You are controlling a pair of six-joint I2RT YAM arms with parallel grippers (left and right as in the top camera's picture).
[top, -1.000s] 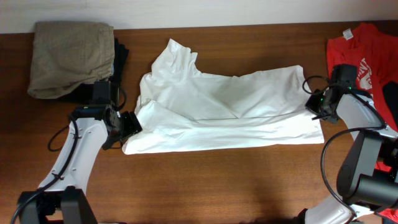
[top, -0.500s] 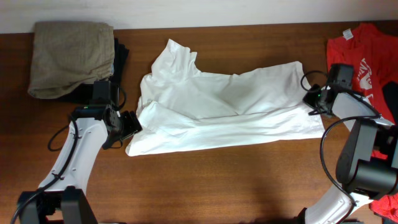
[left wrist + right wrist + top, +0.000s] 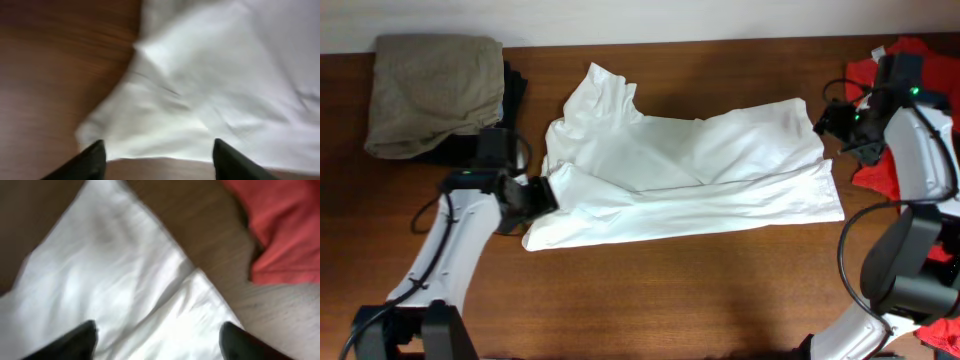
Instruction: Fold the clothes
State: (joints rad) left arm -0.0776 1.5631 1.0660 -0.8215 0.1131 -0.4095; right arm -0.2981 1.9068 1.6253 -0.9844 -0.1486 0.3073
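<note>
A rumpled white cotton T-shirt (image 3: 690, 175) lies on the brown wooden tabletop (image 3: 650, 290); left fingers (image 3: 92, 161) and right fingers (image 3: 75, 341) stand apart.

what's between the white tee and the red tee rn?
Bare table only, clear in the right wrist view between the white T-shirt and the red T-shirt. Overhead, the right claw hangs over that gap.

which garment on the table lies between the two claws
The white T-shirt, spread mid-table; the khaki garment sits far left, the red T-shirt far right.
</note>
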